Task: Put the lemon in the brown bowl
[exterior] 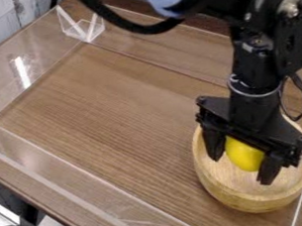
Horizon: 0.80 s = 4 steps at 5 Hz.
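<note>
The lemon [245, 155] is a small bright yellow oval held in my gripper over the brown bowl [227, 188], a wide tan wooden bowl at the table's front right. My gripper [246, 160] hangs just over the bowl with its black fingers [218, 147] pressed on either side of the lemon. The jaws are closed on the lemon. The far rim of the bowl is hidden behind the gripper.
A wooden table top [113, 98] is ringed by low clear plastic walls [31, 66]. A clear stand [80, 27] sits at the back left. The black arm [260, 46] rises above the bowl at the right.
</note>
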Motion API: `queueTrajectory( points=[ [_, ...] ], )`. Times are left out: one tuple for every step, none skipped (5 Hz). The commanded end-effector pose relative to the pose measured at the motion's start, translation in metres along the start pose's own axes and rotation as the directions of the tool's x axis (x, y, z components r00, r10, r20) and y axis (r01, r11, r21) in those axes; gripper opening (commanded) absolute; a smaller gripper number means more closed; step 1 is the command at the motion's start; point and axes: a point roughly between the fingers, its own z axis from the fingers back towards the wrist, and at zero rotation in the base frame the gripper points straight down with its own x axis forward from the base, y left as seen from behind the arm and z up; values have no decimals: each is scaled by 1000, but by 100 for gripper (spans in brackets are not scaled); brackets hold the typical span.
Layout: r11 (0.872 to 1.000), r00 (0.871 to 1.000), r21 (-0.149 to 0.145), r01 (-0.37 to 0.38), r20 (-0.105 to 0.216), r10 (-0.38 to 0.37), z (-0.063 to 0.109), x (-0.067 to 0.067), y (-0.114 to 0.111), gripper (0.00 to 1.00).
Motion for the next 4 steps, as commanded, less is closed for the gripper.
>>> queueTrajectory(
  points=[
    [1000, 997, -30, -7, 80, 10, 23, 14, -3, 100],
    [999, 997, -32, -6, 79, 9, 23, 14, -3, 100],
    [999, 997, -34, -5, 75, 8, 27, 14, -3, 100],
    [999, 997, -37, -3, 74, 6, 28, 14, -4, 100]
  ],
)
